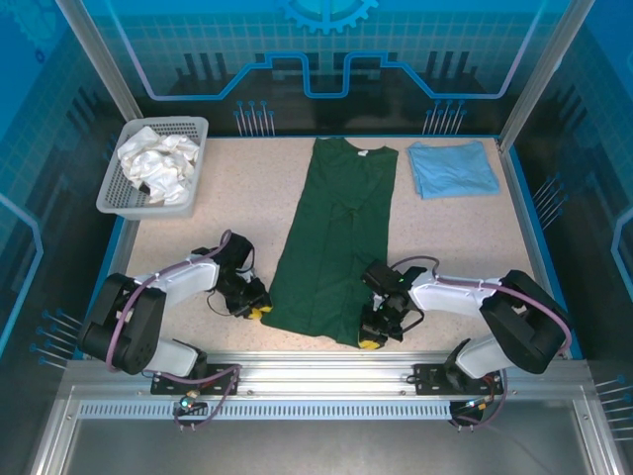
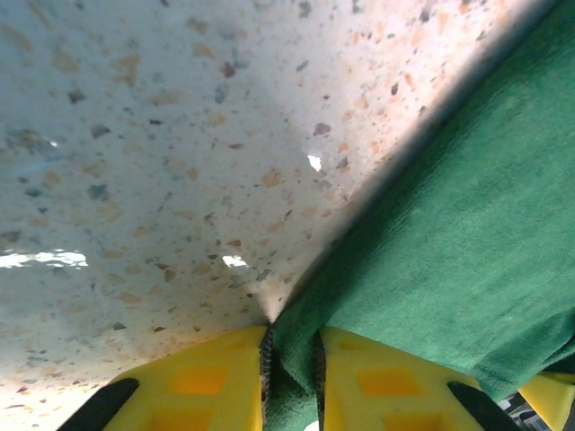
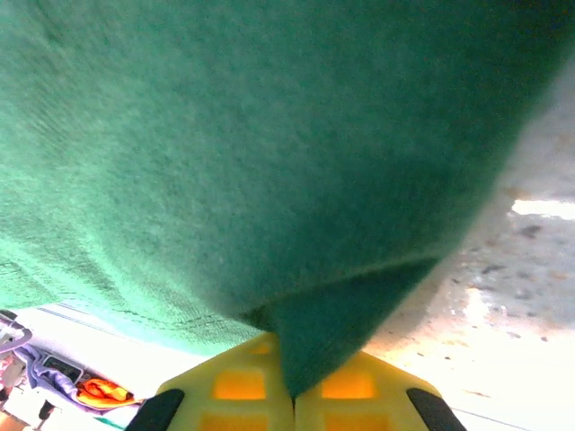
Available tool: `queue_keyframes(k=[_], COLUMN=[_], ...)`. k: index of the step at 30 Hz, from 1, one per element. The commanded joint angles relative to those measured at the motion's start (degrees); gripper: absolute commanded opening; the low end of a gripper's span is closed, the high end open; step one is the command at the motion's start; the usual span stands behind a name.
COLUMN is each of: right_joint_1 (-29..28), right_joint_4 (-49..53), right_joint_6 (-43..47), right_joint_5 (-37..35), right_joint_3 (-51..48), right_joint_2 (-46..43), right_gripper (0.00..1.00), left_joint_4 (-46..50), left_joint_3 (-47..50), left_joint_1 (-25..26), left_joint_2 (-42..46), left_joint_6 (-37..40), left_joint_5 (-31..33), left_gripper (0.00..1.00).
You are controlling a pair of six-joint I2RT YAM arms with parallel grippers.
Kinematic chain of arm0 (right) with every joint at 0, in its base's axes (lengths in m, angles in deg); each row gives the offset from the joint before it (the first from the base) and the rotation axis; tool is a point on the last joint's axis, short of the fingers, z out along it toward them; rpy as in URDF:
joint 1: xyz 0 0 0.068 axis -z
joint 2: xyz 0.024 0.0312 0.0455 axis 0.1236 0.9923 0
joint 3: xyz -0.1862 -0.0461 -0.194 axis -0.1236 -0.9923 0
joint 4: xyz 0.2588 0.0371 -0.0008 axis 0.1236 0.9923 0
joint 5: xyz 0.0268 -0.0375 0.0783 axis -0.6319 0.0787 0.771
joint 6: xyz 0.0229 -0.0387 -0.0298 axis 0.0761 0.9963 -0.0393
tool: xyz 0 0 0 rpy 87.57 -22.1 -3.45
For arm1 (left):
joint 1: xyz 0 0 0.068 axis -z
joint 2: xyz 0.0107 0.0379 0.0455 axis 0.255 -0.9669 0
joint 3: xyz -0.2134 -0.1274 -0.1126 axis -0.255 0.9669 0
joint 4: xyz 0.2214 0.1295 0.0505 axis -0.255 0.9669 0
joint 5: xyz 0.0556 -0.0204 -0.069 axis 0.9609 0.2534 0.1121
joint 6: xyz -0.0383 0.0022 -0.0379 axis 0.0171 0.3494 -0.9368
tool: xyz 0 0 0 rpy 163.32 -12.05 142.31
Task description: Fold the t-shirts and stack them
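Note:
The dark green t-shirt (image 1: 336, 237) lies lengthwise down the middle of the table, folded narrow, its neck with a white label at the far end. My left gripper (image 1: 259, 311) is closing on the hem's near left corner, green cloth (image 2: 431, 260) between its yellow fingers (image 2: 211, 382). My right gripper (image 1: 371, 341) is shut on the near right corner, the green cloth (image 3: 269, 162) draping over its yellow fingers (image 3: 238, 386). A light blue t-shirt (image 1: 452, 169) lies folded at the far right.
A white mesh basket (image 1: 198, 127) holding crumpled white cloth (image 1: 156, 163) stands at the far left. Bare speckled tabletop (image 1: 237, 208) stretches between basket and green shirt. Blue enclosure walls (image 1: 554, 69) ring the table, and a metal rail (image 1: 326, 371) runs along the near edge.

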Motion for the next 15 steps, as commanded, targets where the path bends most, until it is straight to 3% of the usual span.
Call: queue_keyframes(k=[1,5,15], right_joint_1=[-0.38,0.25,-0.14], right_joint_4=[-1.55,1.56,11.89], right_joint_6=[0.97,1.83,2.29], right_joint_5=[-5.23,-6.13,-5.77], right_joint_3=[0.07,0.14,-1.88], right_joint_2=[-0.64,-2.3,-9.67], right_gripper=[0.0,0.0,0.0], left_joint_4=[1.65,2.69,11.81], left_joint_3=[0.88,0.61,-4.65], left_joint_1=[0.78,1.72,8.37], left_joint_2=[0.91,0.87,-1.68], left_joint_6=[0.49,0.13,3.91], left_joint_5=[-1.25,-1.41,-9.36], left_gripper=[0.21,0.01,0.0])
